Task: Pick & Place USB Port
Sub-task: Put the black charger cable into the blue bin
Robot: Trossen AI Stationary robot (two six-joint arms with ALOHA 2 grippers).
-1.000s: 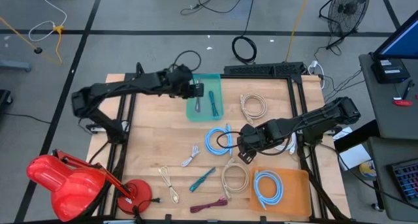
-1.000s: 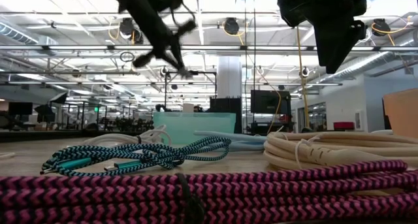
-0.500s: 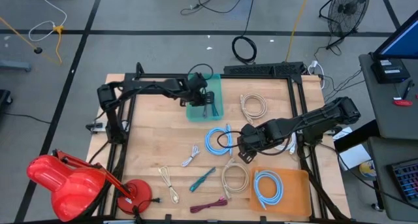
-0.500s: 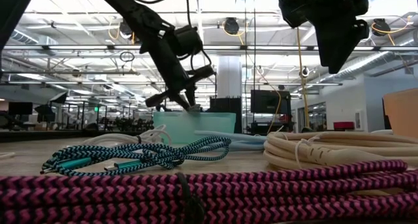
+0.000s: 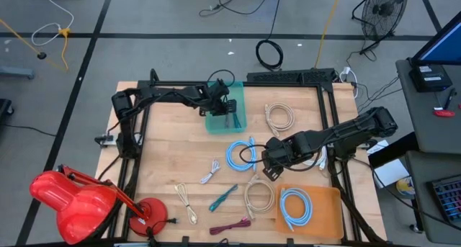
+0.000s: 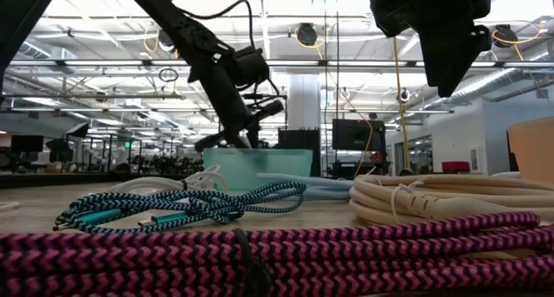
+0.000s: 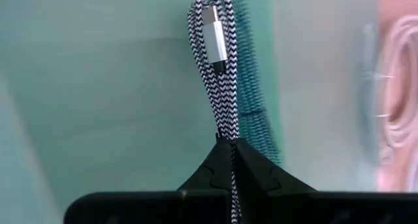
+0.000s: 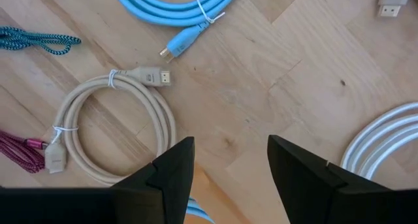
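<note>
The black-and-white braided USB cable point(image 7: 222, 100) with a silver plug point(image 7: 215, 42) hangs from my left gripper point(image 7: 232, 144), which is shut on it over the teal tray point(image 5: 215, 123) at the table's far side. A teal braided cable point(image 7: 251, 113) lies in that tray beside it. In the low view my left gripper point(image 6: 232, 139) sits just above the tray's rim point(image 6: 260, 163). My right gripper point(image 5: 268, 168) is open and hovers over bare wood near the table's middle right, between a blue cable coil point(image 5: 240, 153) and a beige coil point(image 5: 258, 195). My left gripper pinches the braided cable's doubled strands point(image 7: 227, 134) between its two shut fingers, coming from above, with the fingers along the cable. The bundle and its silver plug extend below the fingertips over the tray floor. Whether the lower end rests on the tray, I cannot tell.
An orange tray point(image 5: 328, 204) with a blue coil point(image 5: 295, 207) sits at the near right. A white coil point(image 5: 279, 117), small white cables point(image 5: 210, 171), a teal cable point(image 5: 223, 196) and a magenta one point(image 5: 230, 225) lie around. A red lamp point(image 5: 72, 200) stands near left.
My left gripper has swung from the tray's left edge to over the tray and dropped toward it, carrying the braided cable, still shut. Most of the drop came first, then a small further descent. My right gripper has stayed put.
</note>
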